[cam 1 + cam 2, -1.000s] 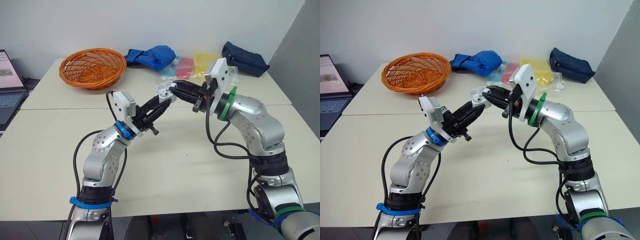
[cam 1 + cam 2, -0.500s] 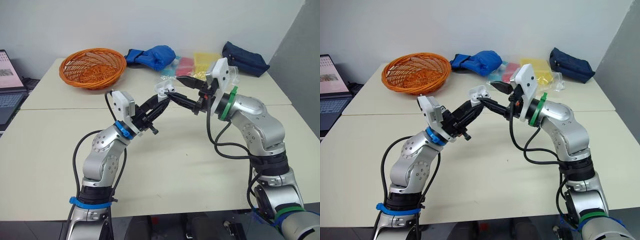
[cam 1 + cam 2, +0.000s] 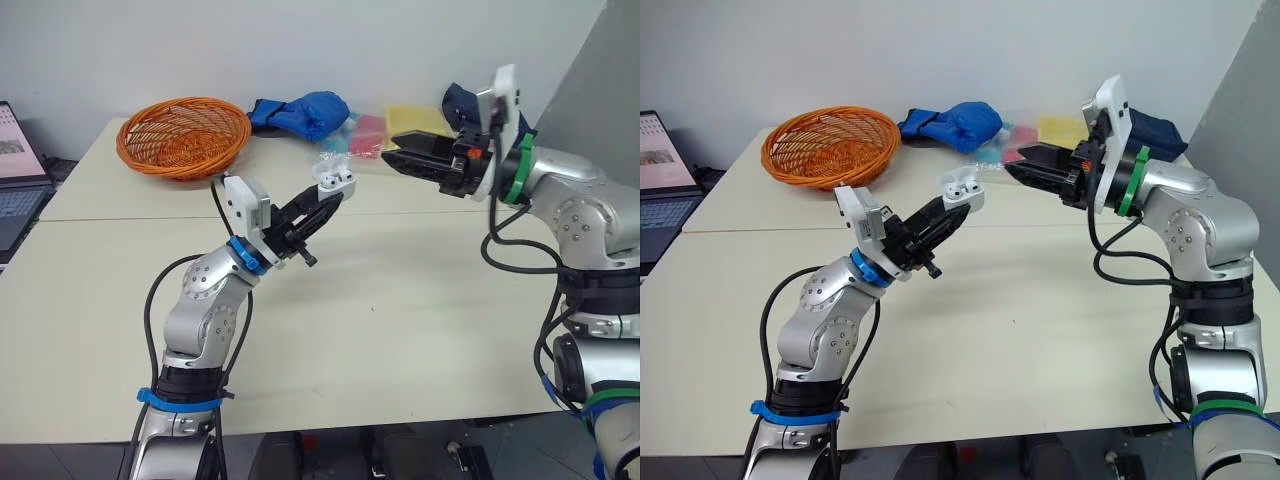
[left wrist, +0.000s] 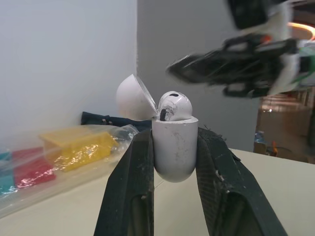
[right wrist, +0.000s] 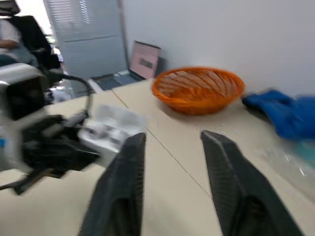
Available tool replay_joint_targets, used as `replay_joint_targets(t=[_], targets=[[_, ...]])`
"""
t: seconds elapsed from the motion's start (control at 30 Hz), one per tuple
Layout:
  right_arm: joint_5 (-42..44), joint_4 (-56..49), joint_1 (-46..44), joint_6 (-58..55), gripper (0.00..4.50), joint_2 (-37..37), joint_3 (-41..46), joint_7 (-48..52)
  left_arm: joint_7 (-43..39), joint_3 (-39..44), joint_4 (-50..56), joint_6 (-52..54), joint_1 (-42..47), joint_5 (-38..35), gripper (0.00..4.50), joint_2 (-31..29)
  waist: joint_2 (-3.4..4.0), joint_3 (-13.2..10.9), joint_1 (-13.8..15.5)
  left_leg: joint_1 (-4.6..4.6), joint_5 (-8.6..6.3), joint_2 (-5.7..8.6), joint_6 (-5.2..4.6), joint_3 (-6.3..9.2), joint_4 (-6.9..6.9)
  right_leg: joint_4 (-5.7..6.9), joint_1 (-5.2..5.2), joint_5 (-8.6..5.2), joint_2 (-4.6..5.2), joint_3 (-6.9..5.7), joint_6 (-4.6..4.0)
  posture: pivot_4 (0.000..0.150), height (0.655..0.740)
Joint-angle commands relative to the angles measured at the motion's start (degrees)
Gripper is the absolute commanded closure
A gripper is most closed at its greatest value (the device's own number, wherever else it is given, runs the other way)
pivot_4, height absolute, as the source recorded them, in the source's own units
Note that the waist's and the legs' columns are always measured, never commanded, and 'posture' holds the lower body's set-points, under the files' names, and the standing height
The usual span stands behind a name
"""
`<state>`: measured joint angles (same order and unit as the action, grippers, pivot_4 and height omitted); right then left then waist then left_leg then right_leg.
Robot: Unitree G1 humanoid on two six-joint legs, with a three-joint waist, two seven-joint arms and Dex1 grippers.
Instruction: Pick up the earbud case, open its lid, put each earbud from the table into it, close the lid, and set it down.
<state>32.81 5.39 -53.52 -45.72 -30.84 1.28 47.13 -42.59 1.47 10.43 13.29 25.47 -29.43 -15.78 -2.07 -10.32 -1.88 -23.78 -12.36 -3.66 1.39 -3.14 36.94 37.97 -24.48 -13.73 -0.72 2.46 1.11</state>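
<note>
Cream desk [image 3: 400, 300] tops under a white wall carry an orange basket [image 3: 183, 135], a blue cloth [image 3: 305, 110] and some coloured packets [image 3: 400, 125] along the far edge, with a laptop [image 3: 15, 160] off to the left.

Held up above the middle of the desk, the earbud case [image 3: 335, 180] sits pinched between the fingers of the left gripper [image 3: 328, 197], one finger on each side of its body. Its lid [image 4: 134, 98] is tipped back, and the left wrist view shows one earbud [image 4: 173, 105] seated in the top.

A second ago the right gripper [image 3: 395, 150] was right at the mouth of the case; half a second ago it was already parting its fingers there. Now it has swung well away to the right – fingers spread and nothing between them – while the case has stayed put in the left grip.

That reads as an earbud just delivered and let go. The second earbud is also in, and I see none lying on the desk. With both home, what remains is closing the lid and setting the case down.
</note>
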Motion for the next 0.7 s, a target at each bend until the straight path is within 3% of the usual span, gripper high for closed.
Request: replay_joint_targets(t=[0.03, 0.07, 0.27, 0.7], targets=[[-3.2, 5.2, -1.8, 1.4, 4.13, 1.3, -2.4, -0.1, -2.0, -1.0, 2.0, -0.9, 1.2, -0.9, 3.71, -0.2, 0.00, 0.0, 0.0, -0.03, 0.00, 0.01, 0.00, -0.02, -0.01, 0.00, -0.03, 0.00, 0.00, 0.01, 0.00, 0.150, 0.7400], [-3.9, 6.2, -2.0, 2.1, 4.45, 1.5, -2.8, 0.3, -2.1, -1.1, 1.9, -0.9, 1.3, -0.8, 3.71, -0.2, 0.00, 0.0, 0.0, -0.08, 0.00, 0.01, 0.00, -0.03, -0.02, -0.01, -0.09, 0.00, 0.00, 0.02, 0.01, 0.150, 0.7400], [-4.4, 11.7, -10.1, -0.8, 4.45, 6.6, -2.6, -1.7, -2.1, -1.2, 1.9, -0.4, 1.3, -1.0, 3.71, 0.1, 0.01, 0.0, -0.1, -0.54, 0.00, -0.03, 0.00, -0.13, -0.02, 0.14, -0.70, 0.11, -0.03, 0.11, -0.14, 0.150, 0.7400], [-1.2, -2.2, -10.6, -10.1, 4.45, 5.3, -5.1, 2.0, -2.3, -1.2, 1.0, -0.7, 1.0, -0.6, 3.71, 0.2, 0.01, 0.0, 0.3, -0.76, 0.00, 0.02, 0.00, -0.01, 0.03, 0.04, -0.76, 0.17, 0.03, -0.05, -0.22, 0.150, 0.7400]])
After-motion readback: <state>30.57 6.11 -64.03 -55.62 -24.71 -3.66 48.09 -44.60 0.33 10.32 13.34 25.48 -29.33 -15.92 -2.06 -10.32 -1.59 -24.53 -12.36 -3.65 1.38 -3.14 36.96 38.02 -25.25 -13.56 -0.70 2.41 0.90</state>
